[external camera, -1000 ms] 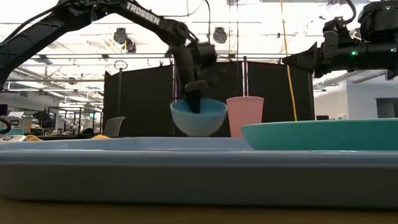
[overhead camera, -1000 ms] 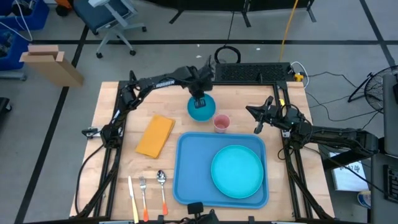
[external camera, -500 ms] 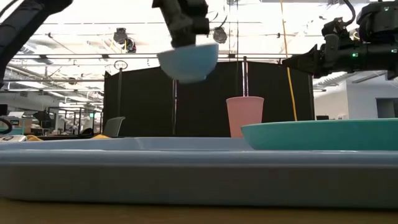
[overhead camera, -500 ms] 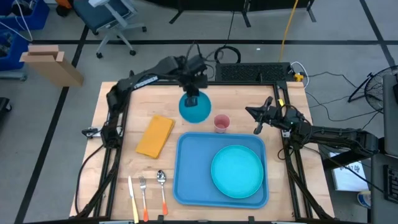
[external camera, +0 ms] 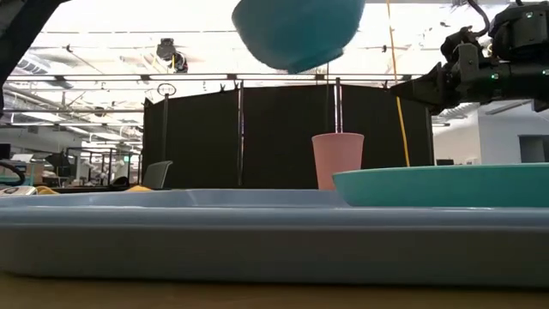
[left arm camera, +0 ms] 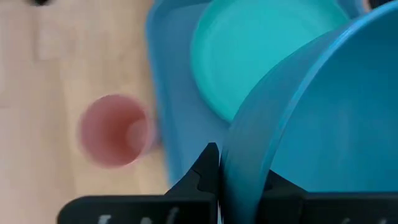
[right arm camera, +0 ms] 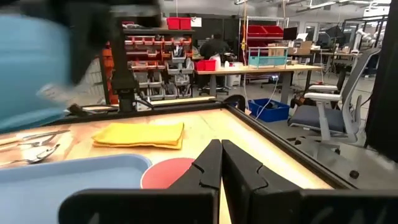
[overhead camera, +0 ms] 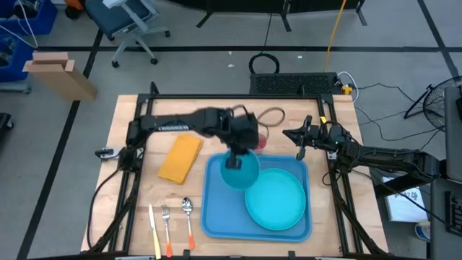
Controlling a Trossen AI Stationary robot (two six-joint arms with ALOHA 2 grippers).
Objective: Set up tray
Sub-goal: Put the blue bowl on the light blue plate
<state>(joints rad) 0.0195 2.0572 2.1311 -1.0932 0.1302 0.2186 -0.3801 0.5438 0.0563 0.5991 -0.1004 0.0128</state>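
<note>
The light-blue tray [overhead camera: 216, 209] lies flat at the table's near middle, with a round turquoise plate [overhead camera: 275, 198] on its right half. My left gripper [overhead camera: 237, 153] is above the tray's far left part, shut on a blue bowl [overhead camera: 239, 172], which shows high up in the low view [external camera: 296, 30]. A pink cup [external camera: 337, 160] stands on the table just beyond the tray's far rim and is partly hidden under the left arm in the high view. My right gripper [overhead camera: 298, 139] is shut and hovers to the right of the cup. My left gripper holds the bowl by its rim [left arm camera: 239, 163], one finger [left arm camera: 206, 167] outside the wall and the other inside. The fingers come from above, pointing down. The bowl is lifted clear, hanging over the tray's far left part with its opening up.
A folded yellow napkin [overhead camera: 180, 157] lies left of the tray. A knife, fork and spoon [overhead camera: 170, 217] lie side by side at the near left. Bare blue floor [overhead camera: 220, 217] remains on the tray's left half. A dark frame runs along the table's far and side edges.
My left gripper has lifted the bowl off the table beyond the cup, then carried it toward the near edge and a little right, so it now hangs over the tray's far left part. The right arm has kept still.
</note>
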